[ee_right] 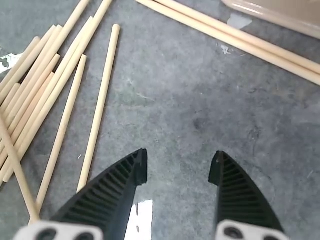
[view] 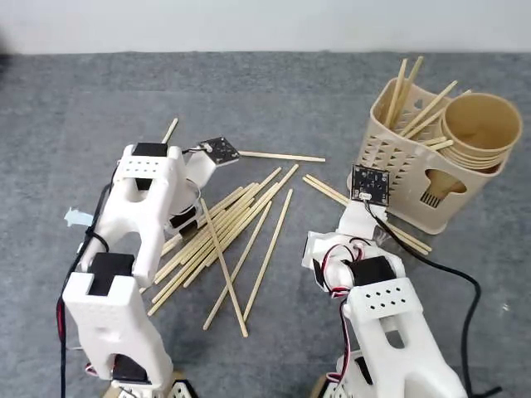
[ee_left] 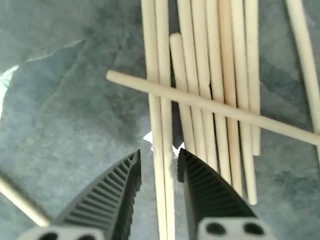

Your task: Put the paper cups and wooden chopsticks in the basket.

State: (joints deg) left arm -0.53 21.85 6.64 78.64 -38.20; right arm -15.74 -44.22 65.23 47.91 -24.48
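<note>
Loose wooden chopsticks (view: 241, 224) lie in a pile on the grey mat, under the left arm (view: 149, 207). My left gripper (ee_left: 159, 151) is low over the pile, its fingers narrowly open on either side of two parallel chopsticks (ee_left: 161, 115); another chopstick (ee_left: 210, 106) lies across them. My right gripper (ee_right: 181, 151) is open over bare mat with nothing between its fingers. The beige basket (view: 415, 157) at the right back holds stacked paper cups (view: 481, 128) and several chopsticks (view: 406, 91).
A pair of chopsticks (view: 332, 192) lies on the mat along the basket's front, seen also as the pair (ee_right: 240, 40) beside the basket's edge (ee_right: 280, 12). One chopstick (view: 282, 156) lies apart behind the pile. A pale blue scrap (view: 76, 217) sits at the left.
</note>
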